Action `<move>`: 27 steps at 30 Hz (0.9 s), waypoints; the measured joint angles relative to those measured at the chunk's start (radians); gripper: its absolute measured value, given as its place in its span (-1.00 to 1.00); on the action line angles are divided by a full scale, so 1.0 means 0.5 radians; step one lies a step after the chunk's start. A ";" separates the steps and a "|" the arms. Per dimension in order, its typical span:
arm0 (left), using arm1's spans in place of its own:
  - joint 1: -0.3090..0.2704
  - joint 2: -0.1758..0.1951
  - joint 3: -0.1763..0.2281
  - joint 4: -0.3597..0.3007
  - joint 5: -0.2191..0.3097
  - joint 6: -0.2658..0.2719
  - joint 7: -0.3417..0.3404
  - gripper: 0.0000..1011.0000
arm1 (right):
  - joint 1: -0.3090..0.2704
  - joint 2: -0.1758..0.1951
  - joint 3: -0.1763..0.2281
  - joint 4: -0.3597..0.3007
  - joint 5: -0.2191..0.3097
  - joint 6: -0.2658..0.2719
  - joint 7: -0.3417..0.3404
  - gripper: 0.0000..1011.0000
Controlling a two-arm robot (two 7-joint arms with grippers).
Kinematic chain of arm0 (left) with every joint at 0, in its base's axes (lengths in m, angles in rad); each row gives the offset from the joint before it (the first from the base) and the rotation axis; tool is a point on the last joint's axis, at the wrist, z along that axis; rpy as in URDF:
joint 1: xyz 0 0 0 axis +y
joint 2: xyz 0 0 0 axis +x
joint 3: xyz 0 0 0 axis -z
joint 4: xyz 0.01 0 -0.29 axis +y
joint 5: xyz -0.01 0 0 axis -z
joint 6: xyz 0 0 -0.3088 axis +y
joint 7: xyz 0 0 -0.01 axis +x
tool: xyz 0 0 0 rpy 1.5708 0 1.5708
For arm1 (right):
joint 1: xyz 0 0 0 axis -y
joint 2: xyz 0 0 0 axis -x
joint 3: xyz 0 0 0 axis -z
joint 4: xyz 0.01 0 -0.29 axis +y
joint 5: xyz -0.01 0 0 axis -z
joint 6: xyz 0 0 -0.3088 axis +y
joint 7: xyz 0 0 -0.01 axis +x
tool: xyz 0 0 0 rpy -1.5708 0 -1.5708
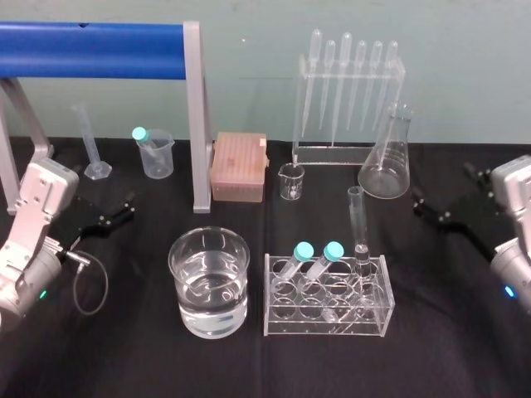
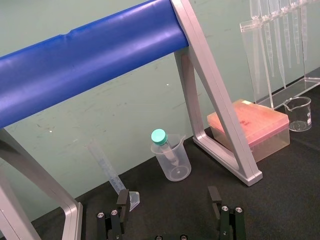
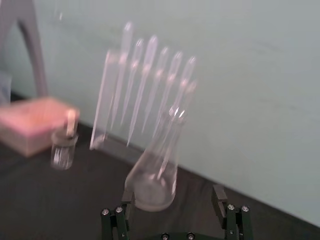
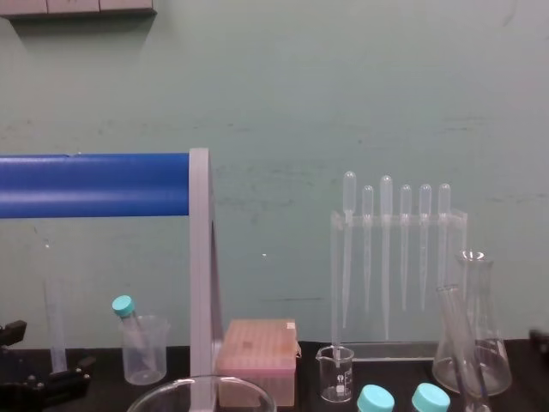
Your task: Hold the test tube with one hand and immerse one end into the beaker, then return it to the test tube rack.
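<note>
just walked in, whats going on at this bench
Nothing is being handled right now. The test tube stands upright in a rear hole near the right end of the test tube rack, beside two leaning teal-capped tubes. The wide beaker, part full of clear liquid, sits just left of the rack. The left end effector is open and empty at the table's left side. The right end effector is open and empty at the right.

Lab: pipette stand (image 1: 348,83), conical flask (image 1: 387,170), test tube rack (image 1: 328,325), water-filled beaker (image 1: 207,290).
</note>
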 joint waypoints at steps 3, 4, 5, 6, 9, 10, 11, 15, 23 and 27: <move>0.000 0.000 0.000 0.000 0.000 0.000 0.000 0.98 | -0.023 -0.005 0.091 -0.062 0.144 -0.060 0.083 0.98; 0.000 0.000 0.000 0.000 0.000 0.000 0.000 0.98 | -0.032 -0.005 0.118 -0.088 0.199 -0.078 0.120 0.98; 0.000 0.000 0.000 0.000 0.000 0.000 0.000 0.98 | -0.047 -0.004 0.171 -0.140 0.305 -0.114 0.201 0.98; 0.000 0.000 0.000 0.000 0.000 0.000 0.000 0.98 | -0.053 -0.003 0.188 -0.159 0.351 -0.127 0.238 0.98; 0.000 0.000 0.000 0.000 0.000 0.000 0.000 0.98 | -0.077 0.006 0.265 -0.266 0.589 -0.173 0.458 0.98; 0.000 0.000 0.000 0.000 0.000 0.000 0.000 0.98 | -0.088 0.013 0.295 -0.315 0.704 -0.185 0.580 0.98; 0.000 0.000 0.000 0.000 0.000 0.000 0.000 0.98 | -0.088 0.013 0.295 -0.315 0.704 -0.185 0.580 0.98; 0.000 0.000 0.000 0.000 0.000 0.000 0.000 0.98 | -0.099 0.034 0.330 -0.418 0.946 -0.183 0.898 0.98; 0.000 0.000 0.000 0.000 0.000 0.000 0.000 0.98 | -0.094 0.079 0.268 -0.459 0.965 -0.098 1.157 0.98; 0.000 0.000 0.000 0.000 0.000 0.000 0.000 0.98 | -0.092 0.101 0.224 -0.448 0.896 -0.036 1.191 0.98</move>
